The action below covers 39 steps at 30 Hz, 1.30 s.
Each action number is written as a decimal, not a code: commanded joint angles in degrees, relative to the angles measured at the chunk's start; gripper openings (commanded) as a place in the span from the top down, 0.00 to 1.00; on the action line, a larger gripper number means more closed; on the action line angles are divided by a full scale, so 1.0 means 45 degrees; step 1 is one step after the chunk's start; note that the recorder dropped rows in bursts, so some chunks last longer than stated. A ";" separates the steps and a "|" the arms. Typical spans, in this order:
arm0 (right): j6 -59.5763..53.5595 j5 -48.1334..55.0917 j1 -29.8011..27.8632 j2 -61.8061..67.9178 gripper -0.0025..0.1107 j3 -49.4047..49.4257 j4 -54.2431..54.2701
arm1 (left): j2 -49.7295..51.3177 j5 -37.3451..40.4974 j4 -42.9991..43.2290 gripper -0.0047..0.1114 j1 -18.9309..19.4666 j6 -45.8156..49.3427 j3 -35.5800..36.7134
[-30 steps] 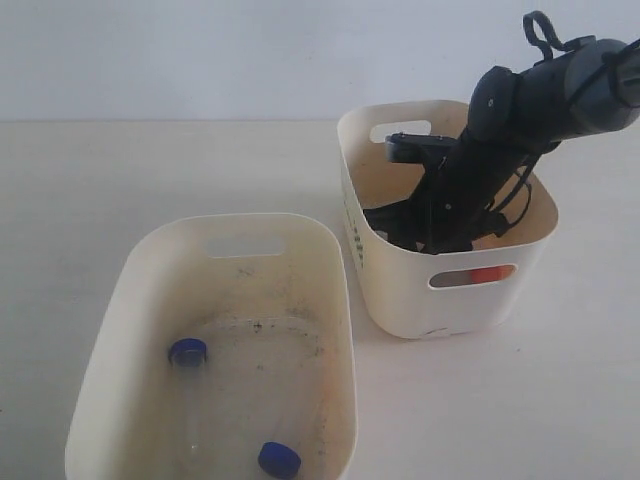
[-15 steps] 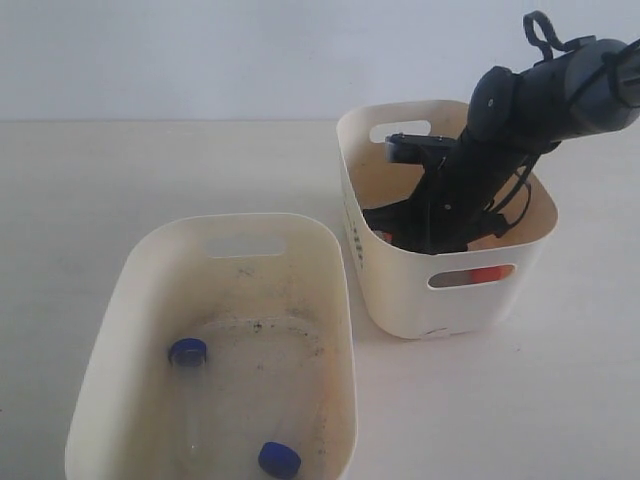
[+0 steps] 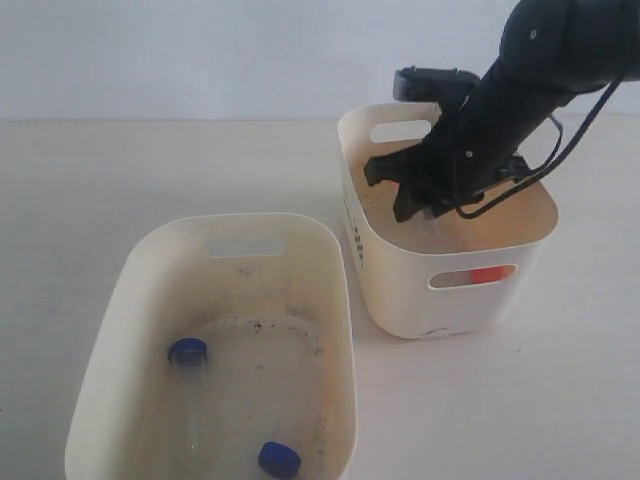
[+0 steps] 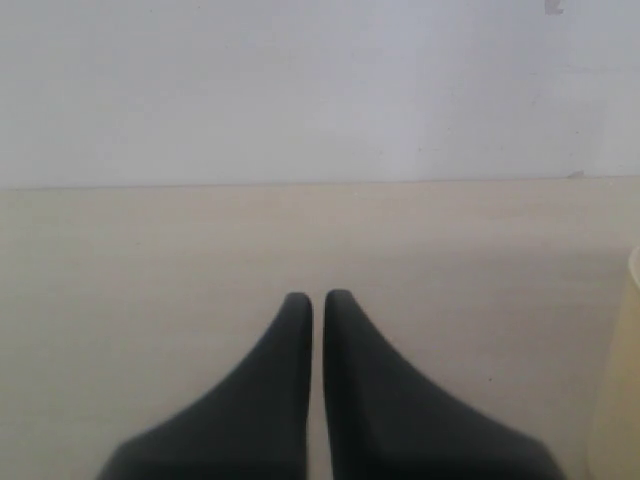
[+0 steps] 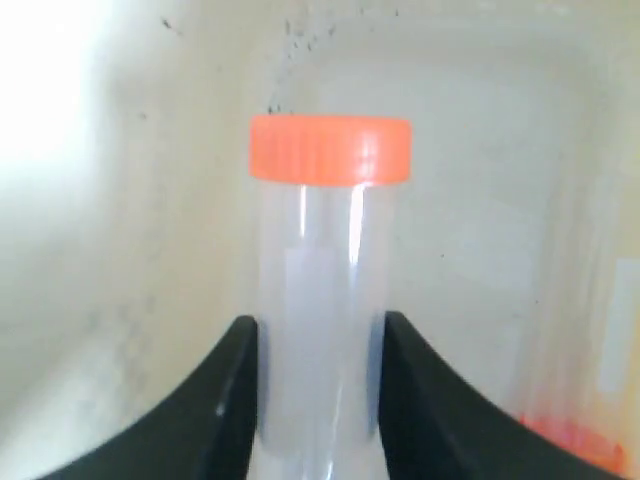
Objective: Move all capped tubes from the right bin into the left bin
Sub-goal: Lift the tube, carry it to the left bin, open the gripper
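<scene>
One orange-capped tube (image 5: 325, 240) sits pinched in the right claw (image 5: 320, 322) over the right bin (image 3: 400, 290) — left claw (image 4: 317, 297) closed, empty.

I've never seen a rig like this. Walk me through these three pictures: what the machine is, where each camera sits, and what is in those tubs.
It is a robot with two arms, each ending in a two-fingered gripper. The wide picture comes from a camera standing off the arms. The other two come from cameras on the wrists, looking along the fingers. Two cream bins stand on the table. The left bin holds two blue-capped tubes. The right arm reaches into the right bin. Its wrist picture shows the right gripper closed on a clear orange-capped tube. Another orange cap shows nearby in that bin. The left gripper is shut and empty above the table.
</scene>
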 commanded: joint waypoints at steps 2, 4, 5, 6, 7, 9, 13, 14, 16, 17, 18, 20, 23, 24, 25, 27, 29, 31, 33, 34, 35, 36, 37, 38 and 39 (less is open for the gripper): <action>0.0079 0.0258 0.0026 -0.1687 0.98 0.0010 -0.0177 | 0.0006 -0.0078 -0.0081 0.92 0.0004 -0.0121 -0.0046; 0.0079 0.0500 0.0026 -0.2313 0.98 0.0010 -0.0177 | 0.0006 -0.0078 -0.0081 0.92 0.0004 -0.0121 -0.0046; 0.0079 0.0593 0.0026 -0.2570 0.98 0.0010 -0.0177 | 0.0006 -0.0078 -0.0081 0.92 0.0004 -0.0121 -0.0046; 0.0079 0.0703 0.0026 -0.2875 0.98 0.0010 -0.0177 | 0.0006 -0.0078 -0.0081 0.92 0.0004 -0.0121 -0.0046; 0.0079 0.0760 0.0026 -0.3185 0.98 0.0010 -0.0149 | 0.0006 -0.0078 -0.0081 0.92 0.0004 -0.0121 -0.0046; 0.0316 0.0971 0.0026 -0.3686 0.98 0.0010 0.0241 | 0.0006 -0.0078 -0.0081 0.92 0.0004 -0.0121 -0.0046; -0.0591 0.1959 0.0378 -0.4362 0.98 0.0010 0.2271 | 0.0006 -0.0078 -0.0081 0.92 0.0004 -0.0121 -0.0046; -0.0779 0.2206 0.0607 -0.4466 0.98 0.0032 0.2710 | 0.0006 -0.0078 -0.0081 0.92 0.0004 -0.0121 -0.0046; -0.1317 0.2827 0.1522 -0.4546 0.98 0.0034 0.3543 | 0.0006 -0.0078 -0.0081 0.92 0.0004 -0.0121 -0.0046; -0.1317 0.2839 0.1865 -0.4546 0.98 0.0034 0.3614 | 0.0006 -0.0078 -0.0081 0.92 0.0004 -0.0121 -0.0046; -0.1317 0.2693 0.2754 -0.4546 0.98 0.0034 0.3607 | 0.0006 -0.0078 -0.0081 0.92 0.0004 -0.0121 -0.0046; -0.1564 0.2452 0.3948 -0.4546 0.98 0.0034 0.3366 | 0.0006 -0.0078 -0.0081 0.92 0.0004 -0.0121 -0.0046; -0.1594 0.2236 0.5039 -0.4546 0.98 0.0034 0.2362 | 0.0006 -0.0078 -0.0081 0.92 0.0004 -0.0121 -0.0046; -0.1287 0.2206 0.5165 -0.4546 0.98 0.0034 0.2109 | 0.0006 -0.0078 -0.0081 0.92 0.0004 -0.0121 -0.0046; -0.1231 0.2206 0.5165 -0.4546 0.98 0.0034 0.2154 | 0.0006 -0.0078 -0.0081 0.92 0.0004 -0.0121 -0.0046; -0.1166 0.2351 0.5165 -0.4546 0.98 0.0034 0.2180 | 0.0006 -0.0078 -0.0081 0.92 0.0004 -0.0121 -0.0046; -0.1303 0.2534 0.5165 -0.4546 0.98 0.0034 0.2354 | 0.0006 -0.0078 -0.0081 0.92 0.0004 -0.0121 -0.0046; -0.2020 0.2663 0.5165 -0.4546 0.98 0.0034 0.2664 | 0.0006 -0.0078 -0.0081 0.92 0.0004 -0.0121 -0.0046; -0.2669 0.2448 0.5165 -0.4546 0.98 0.0034 0.2882 | 0.0006 -0.0078 -0.0081 0.92 0.0004 -0.0121 -0.0046; -0.2669 0.2323 0.5165 -0.4546 0.98 0.0034 0.2882 | 0.0006 -0.0078 -0.0081 0.92 0.0004 -0.0121 -0.0046; -0.2669 0.2176 0.5165 -0.4546 0.98 0.0034 0.2882 | 0.0006 -0.0078 -0.0081 0.92 0.0004 -0.0121 -0.0046; -0.2602 0.2015 0.5165 -0.4546 0.98 0.0034 0.2882 | 0.0006 -0.0078 -0.0081 0.92 0.0004 -0.0121 -0.0046; -0.2419 0.1930 0.5165 -0.4546 0.98 0.0034 0.2882 | 0.0006 -0.0078 -0.0081 0.92 0.0004 -0.0121 -0.0046; -0.2253 0.1961 0.5165 -0.4546 0.97 0.0034 0.2882 | 0.0006 -0.0078 -0.0081 0.92 0.0004 -0.0121 -0.0046; -0.2233 0.2080 0.5165 -0.4546 0.94 0.0034 0.2882 | 0.0006 -0.0078 -0.0081 0.92 0.0004 -0.0121 -0.0046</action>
